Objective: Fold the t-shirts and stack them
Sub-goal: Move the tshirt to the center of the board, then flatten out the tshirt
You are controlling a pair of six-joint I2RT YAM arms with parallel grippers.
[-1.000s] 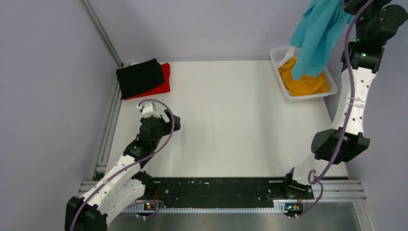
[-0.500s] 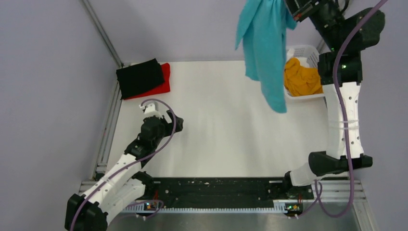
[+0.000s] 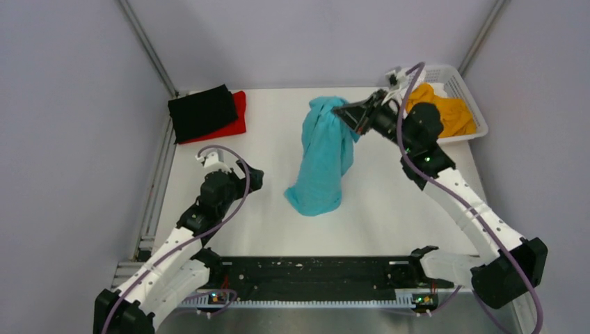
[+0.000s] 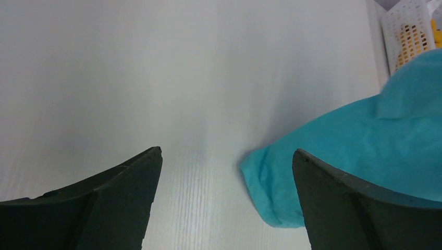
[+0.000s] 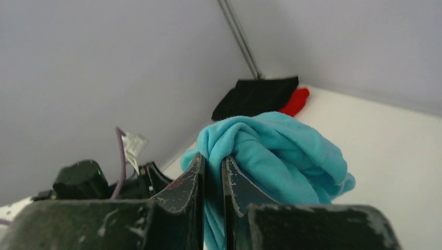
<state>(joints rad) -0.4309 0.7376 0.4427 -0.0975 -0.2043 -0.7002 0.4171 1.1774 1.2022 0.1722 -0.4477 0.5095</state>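
Note:
My right gripper (image 3: 346,111) (image 5: 212,159) is shut on a bunch of the turquoise-blue t-shirt (image 3: 323,156) (image 5: 276,151), which hangs from it with its lower end lying on the middle of the table. My left gripper (image 3: 247,177) (image 4: 226,156) is open and empty at the left, low over the table; the shirt's hem (image 4: 333,172) lies just to its right. A black t-shirt (image 3: 202,111) lies folded on a red t-shirt (image 3: 233,120) at the far left corner. The orange-yellow t-shirt (image 3: 445,115) lies in the white mesh basket (image 3: 456,76).
The basket stands at the far right corner against the wall. Grey walls close the table at the back and both sides. An aluminium rail (image 3: 156,181) runs along the left edge. A black strip (image 3: 306,275) holds the arm bases at the front.
My right arm has swung from high over the basket down and left to the table's middle, bringing the turquoise shirt with it; its lower end now rests on the table. The left arm barely moved.

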